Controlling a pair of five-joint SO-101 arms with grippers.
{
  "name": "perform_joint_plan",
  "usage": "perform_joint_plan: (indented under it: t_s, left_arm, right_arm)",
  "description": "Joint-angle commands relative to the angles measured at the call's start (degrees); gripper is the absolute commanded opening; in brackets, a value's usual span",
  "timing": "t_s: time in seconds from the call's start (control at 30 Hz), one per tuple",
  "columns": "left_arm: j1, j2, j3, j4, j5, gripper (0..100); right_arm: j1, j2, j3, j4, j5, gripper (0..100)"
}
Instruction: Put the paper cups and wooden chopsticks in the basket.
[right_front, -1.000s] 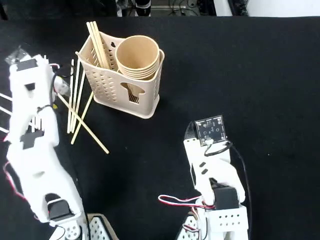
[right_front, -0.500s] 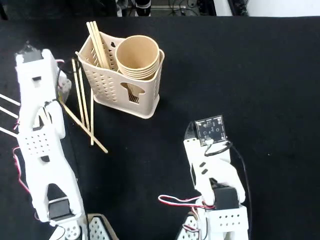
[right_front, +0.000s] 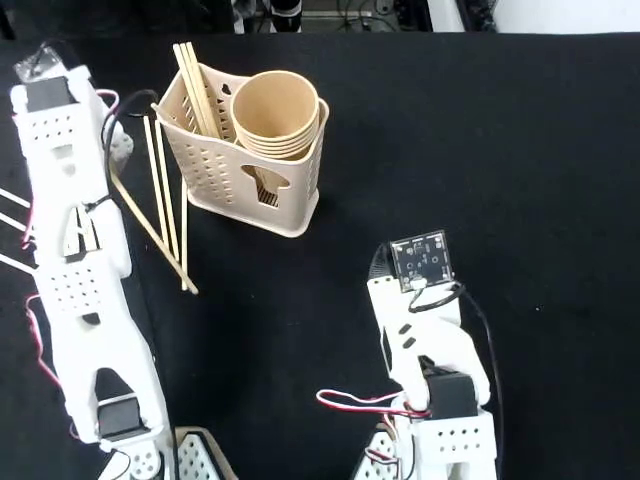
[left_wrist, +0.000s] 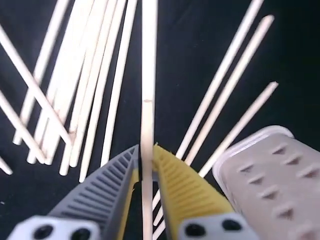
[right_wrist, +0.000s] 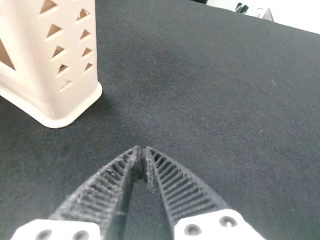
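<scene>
From its wrist, my left pincer (left_wrist: 146, 150) pinches one chopstick (left_wrist: 148, 75). From above, my arm (right_front: 75, 220) covers that grip. My right pincer (right_wrist: 142, 152) is pressed together.

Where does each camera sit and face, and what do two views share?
High view: overhead, looking down at the black table; left arm, right arm show.
Left wrist view: on that arm, facing down; left gripper pinches a wooden chopstick.
Right wrist view: on its arm, facing forward at a slant across the table; right gripper shut.
Shared: high and right wrist show the beige perforated plastic basket.

worktop (right_front: 520, 180): black cloth | basket (right_front: 225, 175): standing upright on it | wooden chopsticks (right_front: 183, 250): several lying loose, crossed, just beside basket
</scene>
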Motion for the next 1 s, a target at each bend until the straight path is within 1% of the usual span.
perform_joint_plan:
  t_s: [0.0, 0.2, 0.27, 0.43, 0.57, 0.63, 0.87, 0.97]
  left_arm:
    - [0.3, -10.6, -3.4, 0.5, -2.5, 3]
    - [0.2, -28.0, -3.4, 0.3, -6.6, 3]
    - [0.2, -33.1, -3.5, -1.1, -7.6, 3]
    - [0.2, -41.8, -3.4, -8.9, -10.4, 3]
    - [0.2, -45.2, -3.4, -18.5, -9.8, 3]
    - [2.4, -46.4, -3.4, -22.4, -9.8, 3]
    - [13.1, -51.2, -2.9, -31.7, -10.5, 3]
    - [15.3, -50.5, -2.9, -32.5, -10.5, 3]
  right_arm:
    - [-0.5, -2.9, -0.1, -0.3, -0.1, 1.5]
    - [-0.5, -2.9, -0.1, -0.3, -0.1, 1.5]
    - [-0.5, -2.9, -0.1, -0.3, -0.1, 1.5]
    - [-0.5, -2.9, -0.1, -0.3, -0.1, 1.5]
    - [-0.5, -2.9, -0.1, 0.0, -0.1, 1.5]
    - [-0.5, -2.9, -0.1, 0.0, -0.1, 1.5]
    - [-0.5, -2.9, -0.1, 0.0, -0.1, 1.5]
    - [-0.5, -2.9, -0.1, 0.0, -0.1, 1.5]
